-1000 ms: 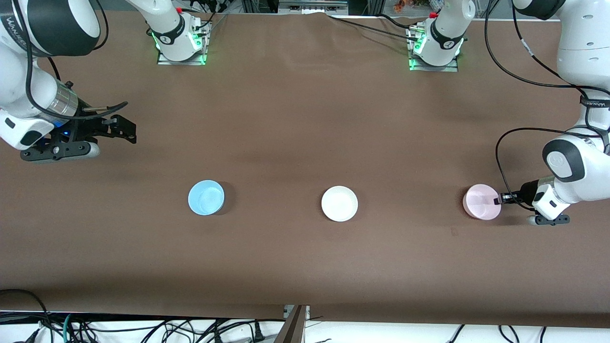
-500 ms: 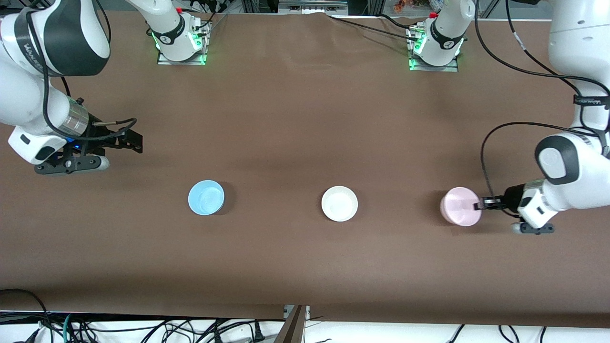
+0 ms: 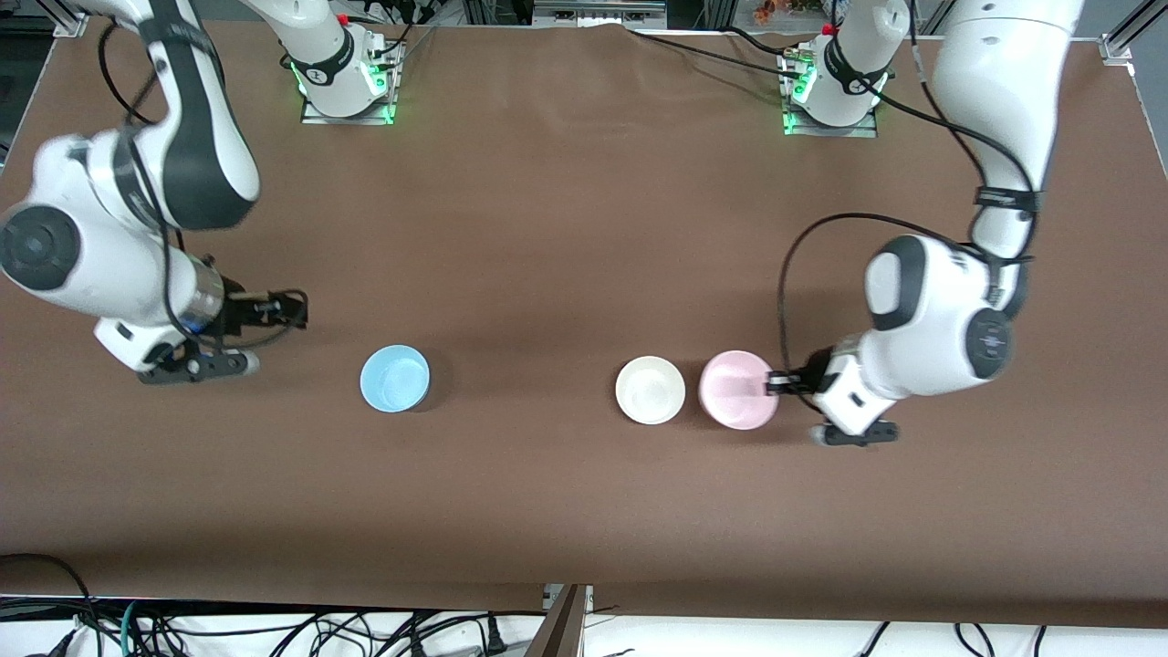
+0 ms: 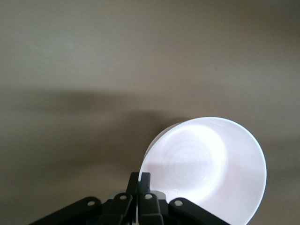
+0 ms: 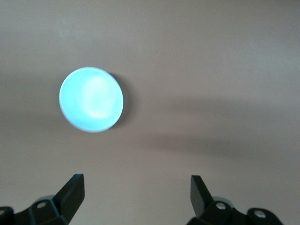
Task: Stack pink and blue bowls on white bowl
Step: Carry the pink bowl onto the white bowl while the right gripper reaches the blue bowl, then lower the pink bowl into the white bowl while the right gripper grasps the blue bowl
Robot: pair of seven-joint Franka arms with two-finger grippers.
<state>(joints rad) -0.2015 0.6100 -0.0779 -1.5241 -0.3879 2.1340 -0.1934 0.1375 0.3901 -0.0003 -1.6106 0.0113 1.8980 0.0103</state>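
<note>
Nothing is stacked yet. The white bowl (image 3: 650, 390) sits bare, mid-surface, nothing in it.

Left hand (image 3: 774, 383) is clamped tight on the rim of the pink bowl (image 3: 739, 390), gripping the edge toward the left arm's end. The pink bowl is just beside the white bowl, apparently carried off the surface; I can't confirm a gap between the two rims from above. My read: pink is mid-transfer, needs to go over the white bowl, lower, release.

Right hand (image 3: 294, 311) has its fingers spread wide, holding nothing, over bare surface toward the right arm's end, near the blue bowl (image 3: 394, 378) but not touching it. The blue bowl sits on the surface, well apart from the white one. Judgement: roughly a quarter done at best, one bowl in hand, zero placed, blue not picked.

View differences:
- The front view gives the layout: all three bowls in a row, and which arm is where. Neither wrist view shows the white bowl.
- The left wrist view confirms the grip: fingers (image 4: 139, 180) pinched shut on the pink bowl's (image 4: 206, 164) rim, bowl tilted toward the camera, washed out almost white.
- The right wrist view shows both fingertips (image 5: 75, 187) wide apart with the blue bowl (image 5: 91, 99) ahead of them, off-centre. It needs realigning before the grasp.
</note>
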